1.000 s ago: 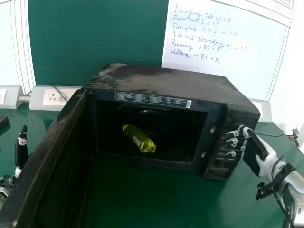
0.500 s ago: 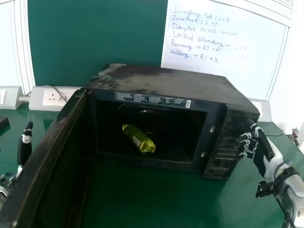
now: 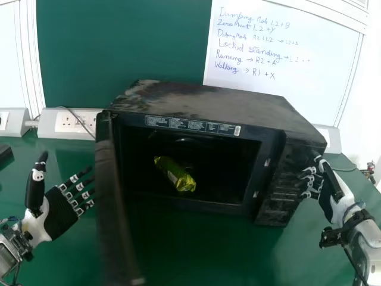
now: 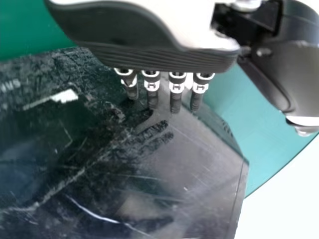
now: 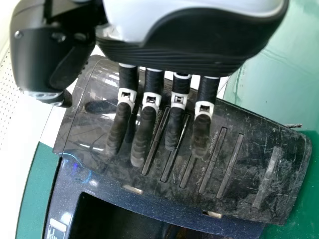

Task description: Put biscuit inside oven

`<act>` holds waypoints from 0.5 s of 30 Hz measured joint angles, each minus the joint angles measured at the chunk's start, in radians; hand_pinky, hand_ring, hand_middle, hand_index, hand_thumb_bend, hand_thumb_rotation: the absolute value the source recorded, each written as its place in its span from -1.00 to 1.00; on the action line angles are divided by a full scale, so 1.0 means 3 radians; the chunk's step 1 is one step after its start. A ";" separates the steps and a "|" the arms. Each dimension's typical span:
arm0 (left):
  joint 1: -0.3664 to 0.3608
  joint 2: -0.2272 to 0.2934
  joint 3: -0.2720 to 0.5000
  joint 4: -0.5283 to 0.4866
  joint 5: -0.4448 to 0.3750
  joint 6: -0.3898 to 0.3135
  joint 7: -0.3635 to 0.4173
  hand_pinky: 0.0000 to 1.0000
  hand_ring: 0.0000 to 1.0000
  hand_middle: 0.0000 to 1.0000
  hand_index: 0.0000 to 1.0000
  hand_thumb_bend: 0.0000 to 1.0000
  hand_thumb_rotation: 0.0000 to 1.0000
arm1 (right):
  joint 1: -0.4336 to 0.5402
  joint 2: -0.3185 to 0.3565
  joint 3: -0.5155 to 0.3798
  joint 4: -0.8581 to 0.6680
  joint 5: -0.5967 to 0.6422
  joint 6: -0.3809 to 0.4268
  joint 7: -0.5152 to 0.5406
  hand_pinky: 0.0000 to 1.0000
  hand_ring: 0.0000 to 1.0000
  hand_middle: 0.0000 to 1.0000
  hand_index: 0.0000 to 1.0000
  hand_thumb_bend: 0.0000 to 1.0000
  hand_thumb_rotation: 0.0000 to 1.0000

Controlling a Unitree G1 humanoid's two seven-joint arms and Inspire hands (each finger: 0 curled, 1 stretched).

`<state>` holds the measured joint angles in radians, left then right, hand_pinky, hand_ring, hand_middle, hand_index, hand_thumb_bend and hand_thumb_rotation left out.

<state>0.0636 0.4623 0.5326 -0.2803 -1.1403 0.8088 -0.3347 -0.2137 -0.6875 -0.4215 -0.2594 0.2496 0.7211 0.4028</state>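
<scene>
From here I see the biscuit (image 3: 174,173) in a shiny yellow-green wrapper, lying aslant inside the oven (image 3: 205,104), between the left hand (image 3: 61,213) and the right hand (image 3: 333,201), its near end angled toward the right one. The oven is black and scuffed, upright, its door (image 3: 112,196) open near the left hand's fingers, its control panel (image 3: 280,193) at the right hand's fingers
</scene>
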 measured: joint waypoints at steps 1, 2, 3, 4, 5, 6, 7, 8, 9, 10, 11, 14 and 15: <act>0.0000 0.0000 -0.0006 -0.0008 -0.0003 0.0001 -0.0013 0.65 0.74 0.74 0.75 -0.24 -0.82 | 0.0000 0.0000 0.0001 -0.0002 -0.0003 0.0004 -0.0006 -0.46 -0.45 -0.32 -0.26 0.40 -0.34; 0.0000 0.0000 -0.0011 -0.0019 -0.0004 0.0003 -0.0017 0.65 0.73 0.74 0.74 -0.23 -0.82 | 0.0000 0.0000 0.0001 -0.0004 -0.0005 0.0011 -0.0016 -0.46 -0.45 -0.32 -0.26 0.41 -0.33; 0.0000 0.0000 -0.0016 -0.0040 -0.0006 0.0004 -0.0016 0.65 0.73 0.74 0.75 -0.23 -0.82 | 0.0000 0.0000 0.0001 -0.0006 -0.0007 0.0022 -0.0023 -0.46 -0.45 -0.32 -0.26 0.42 -0.32; 0.0000 0.0000 -0.0018 -0.0057 -0.0009 0.0007 -0.0016 0.65 0.73 0.75 0.76 -0.22 -0.82 | 0.0000 0.0000 0.0003 -0.0010 -0.0007 0.0034 -0.0031 -0.46 -0.45 -0.32 -0.26 0.43 -0.32; 0.0000 0.0000 -0.0022 -0.0072 -0.0016 0.0011 -0.0016 0.65 0.73 0.76 0.78 -0.20 -0.83 | 0.0000 0.0000 0.0004 -0.0015 -0.0008 0.0053 -0.0045 -0.46 -0.45 -0.32 -0.26 0.43 -0.32; 0.0000 0.0000 -0.0026 -0.0076 -0.0030 0.0013 -0.0016 0.66 0.74 0.77 0.79 -0.19 -0.83 | 0.0000 0.0000 0.0005 -0.0020 -0.0009 0.0070 -0.0053 -0.46 -0.45 -0.32 -0.27 0.43 -0.32; 0.0000 0.0000 -0.0032 -0.0080 -0.0033 0.0015 -0.0017 0.66 0.74 0.77 0.80 -0.18 -0.83 | 0.0000 0.0000 0.0008 -0.0022 -0.0013 0.0075 -0.0055 -0.46 -0.44 -0.32 -0.27 0.42 -0.32; 0.0000 0.0000 -0.0036 -0.0082 -0.0034 0.0017 -0.0017 0.66 0.74 0.77 0.80 -0.17 -0.83 | 0.0000 0.0000 0.0009 -0.0024 -0.0015 0.0075 -0.0056 -0.46 -0.44 -0.32 -0.27 0.42 -0.32; 0.0000 0.0000 -0.0039 -0.0085 -0.0037 0.0022 -0.0017 0.65 0.73 0.77 0.80 -0.17 -0.83 | 0.0000 0.0000 0.0011 -0.0026 -0.0020 0.0075 -0.0057 -0.45 -0.44 -0.32 -0.27 0.43 -0.32; 0.0000 0.0000 -0.0043 -0.0090 -0.0041 0.0026 -0.0017 0.65 0.73 0.77 0.80 -0.18 -0.82 | 0.0000 0.0000 0.0011 -0.0027 -0.0023 0.0075 -0.0059 -0.46 -0.44 -0.32 -0.27 0.43 -0.32; 0.0000 0.0000 -0.0048 -0.0096 -0.0046 0.0031 -0.0016 0.64 0.73 0.77 0.80 -0.18 -0.82 | 0.0000 0.0000 0.0011 -0.0027 -0.0023 0.0075 -0.0062 -0.47 -0.44 -0.32 -0.27 0.43 -0.34; 0.0000 -0.0001 -0.0069 -0.0118 -0.0049 0.0044 -0.0008 0.64 0.72 0.76 0.79 -0.19 -0.82 | 0.0000 0.0000 0.0012 -0.0028 -0.0028 0.0080 -0.0083 -0.47 -0.44 -0.32 -0.27 0.42 -0.34; 0.0000 -0.0001 -0.0083 -0.0125 -0.0052 0.0047 0.0002 0.63 0.72 0.76 0.79 -0.21 -0.82 | 0.0000 0.0000 0.0015 -0.0029 -0.0035 0.0081 -0.0089 -0.47 -0.44 -0.32 -0.26 0.43 -0.33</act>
<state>0.0637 0.4620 0.5077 -0.3179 -1.1558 0.8230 -0.3342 -0.2137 -0.6876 -0.4171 -0.2682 0.2391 0.7453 0.3762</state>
